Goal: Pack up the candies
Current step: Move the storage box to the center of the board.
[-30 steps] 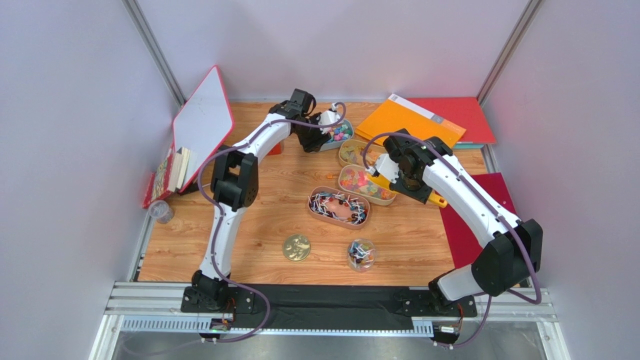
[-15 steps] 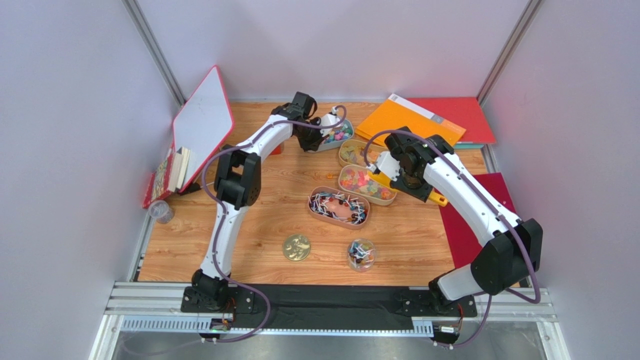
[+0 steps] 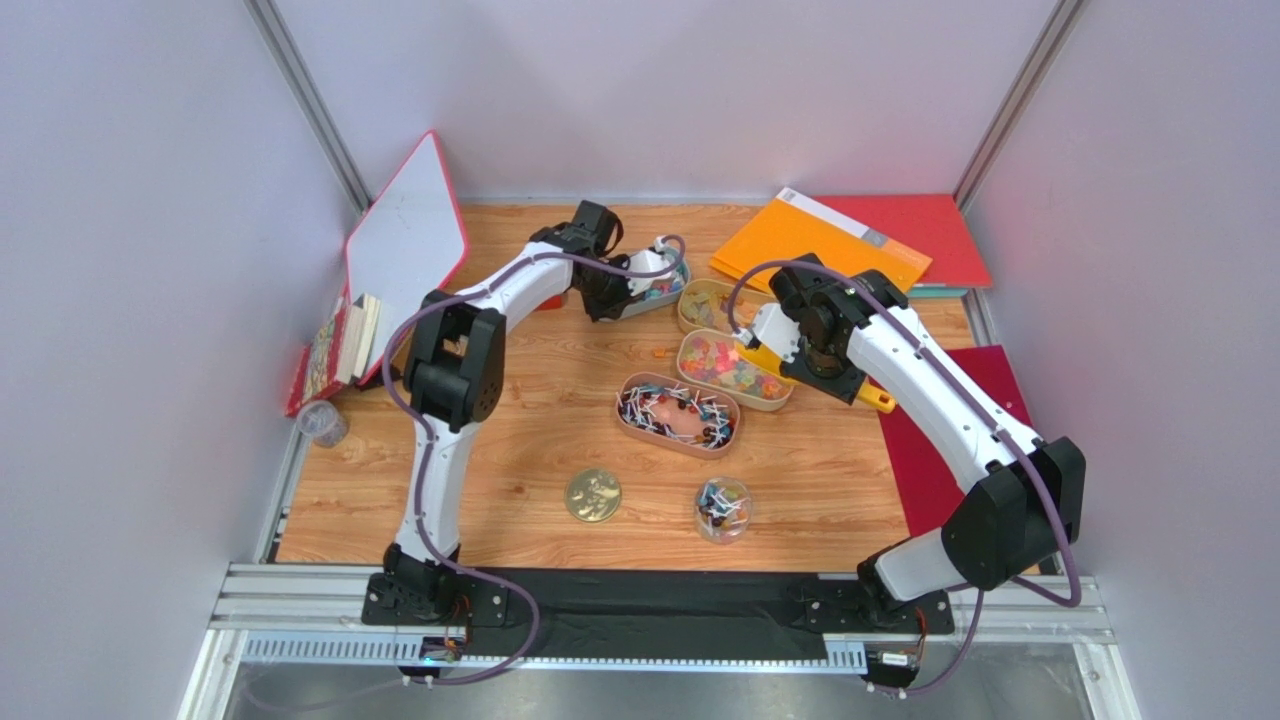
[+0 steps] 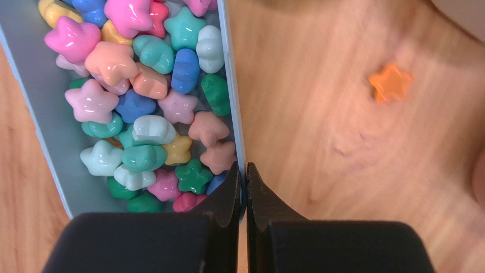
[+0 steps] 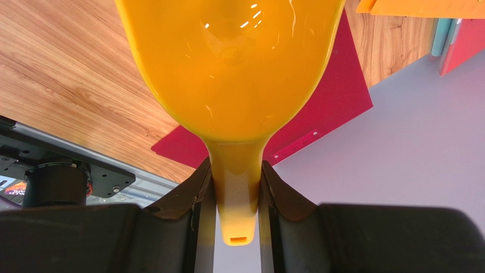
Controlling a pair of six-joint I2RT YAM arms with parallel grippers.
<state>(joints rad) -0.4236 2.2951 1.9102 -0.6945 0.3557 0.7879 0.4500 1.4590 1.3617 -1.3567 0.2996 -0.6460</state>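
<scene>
The candies (image 4: 148,102) are glossy star-shaped sweets in pink, green, blue and white, heaped in a blue-grey tin (image 4: 40,108). My left gripper (image 4: 245,173) is shut on the tin's right wall, one finger inside and one outside. One orange star candy (image 4: 390,83) lies loose on the wood. From above, the left gripper (image 3: 639,285) is at the tin (image 3: 666,279) at the back. More candies fill three oval trays (image 3: 675,414). My right gripper (image 5: 236,193) is shut on the handle of a yellow scoop (image 5: 233,68), held over the gummy tray (image 3: 732,369).
A clear jar (image 3: 721,509) holding some candies and a round gold lid (image 3: 594,495) stand near the front. A red-framed whiteboard (image 3: 403,248) and books (image 3: 338,345) are at the left. An orange folder (image 3: 819,248) and a red mat (image 3: 962,435) lie to the right.
The left gripper has closed on the tin wall, and the left arm's elbow has swung left. The right arm and scoop have not moved.
</scene>
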